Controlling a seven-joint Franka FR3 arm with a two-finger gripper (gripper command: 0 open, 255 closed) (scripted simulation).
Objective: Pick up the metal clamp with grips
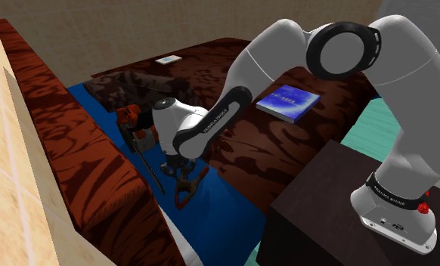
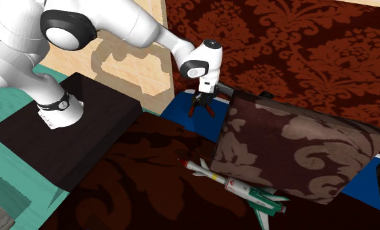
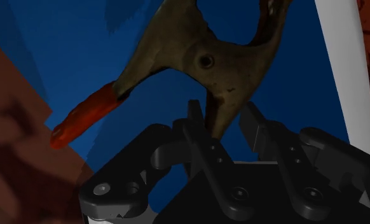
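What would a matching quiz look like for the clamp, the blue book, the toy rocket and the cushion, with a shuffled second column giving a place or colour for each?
Things:
1 clamp
2 blue book
3 toy rocket
4 cushion

Place or colour:
A lying flat on the dark red patterned cover
B brown with a paler pattern
C on the blue strip at the open gripper
D lying beside the cushion

Pairs: 1-C, 2-A, 3-D, 4-B

Above the clamp it is open; red upholstery and a brown pillow hem the blue strip.
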